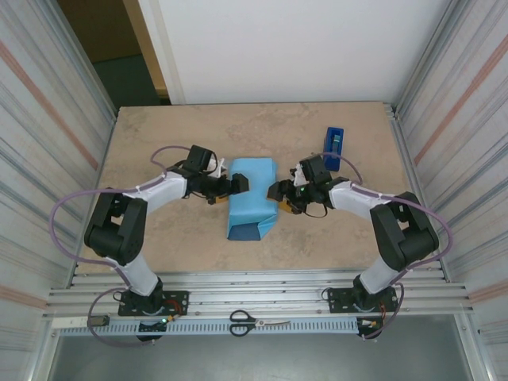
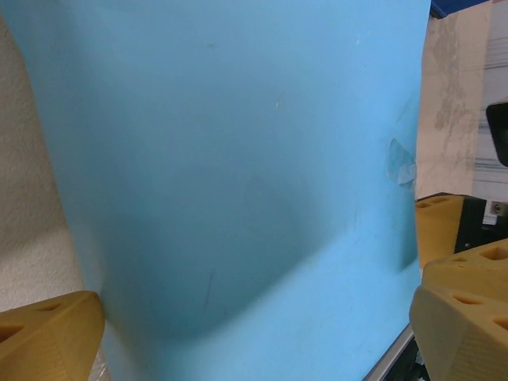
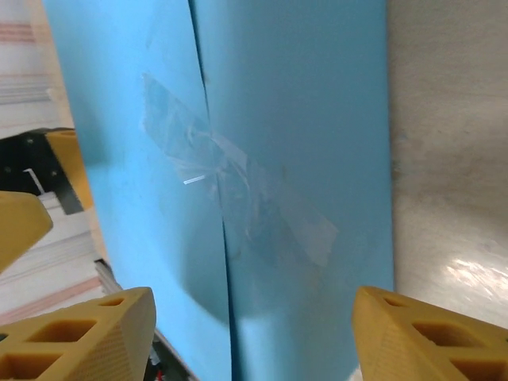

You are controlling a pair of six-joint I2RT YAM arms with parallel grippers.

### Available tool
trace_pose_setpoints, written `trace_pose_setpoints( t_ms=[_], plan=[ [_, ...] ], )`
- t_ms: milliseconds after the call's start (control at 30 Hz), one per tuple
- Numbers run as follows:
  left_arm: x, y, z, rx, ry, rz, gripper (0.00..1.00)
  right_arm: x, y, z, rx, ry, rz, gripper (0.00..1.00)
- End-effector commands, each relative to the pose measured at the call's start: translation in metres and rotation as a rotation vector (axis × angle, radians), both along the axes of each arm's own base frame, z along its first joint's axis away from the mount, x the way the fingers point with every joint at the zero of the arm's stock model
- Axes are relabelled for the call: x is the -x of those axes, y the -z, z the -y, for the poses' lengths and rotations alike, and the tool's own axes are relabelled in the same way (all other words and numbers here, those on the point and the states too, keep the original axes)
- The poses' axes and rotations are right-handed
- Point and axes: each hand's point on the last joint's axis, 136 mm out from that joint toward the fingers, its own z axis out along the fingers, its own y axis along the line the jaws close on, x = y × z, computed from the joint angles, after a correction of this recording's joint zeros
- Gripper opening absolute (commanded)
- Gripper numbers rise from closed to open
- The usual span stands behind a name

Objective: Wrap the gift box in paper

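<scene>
My L jaws and R jaws, both spread, gripping nothing, flank the paper (image 1: 250, 194) on the worktop (image 1: 159, 135); tape (image 3: 238, 186) holds the seam shut, so no pinch needed.

The paper (image 3: 302, 95) looks matt and smooth; the clear tape (image 3: 262, 206) across its seam is glossy and wrinkled; the desk (image 1: 159, 143) is mottled, stone-like.

arms (image 1: 163, 189): black joints, white links | cables (image 1: 53, 221): lilac | pincer fingers (image 3: 87, 333): ochre
</scene>
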Motion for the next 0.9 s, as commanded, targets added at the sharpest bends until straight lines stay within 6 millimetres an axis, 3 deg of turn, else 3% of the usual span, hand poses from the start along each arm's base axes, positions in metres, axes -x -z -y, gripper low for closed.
trace_pose_setpoints(
  t_ms=[0, 200, 433, 600, 867],
  plan=[
    [0.009, -0.015, -0.012, -0.04, 0.019, 0.064, 0.99, -0.007, -0.011, 0.011, 0.151, -0.007, 0.08, 0.77],
    [0.034, -0.03, -0.035, -0.069, -0.024, 0.166, 0.96, -0.019, -0.009, 0.015, 0.242, -0.013, 0.118, 0.83],
    [0.062, -0.018, -0.059, -0.053, -0.113, 0.13, 0.65, -0.024, 0.001, 0.001, 0.232, -0.078, 0.089, 0.87],
    [0.075, 0.001, -0.076, -0.001, -0.196, 0.029, 0.46, -0.018, 0.019, 0.004, 0.274, -0.095, 0.034, 0.86],
    [0.085, 0.026, -0.07, 0.063, -0.22, -0.093, 0.2, -0.011, 0.03, 0.011, 0.3, -0.085, 0.015, 0.85]
  ],
)
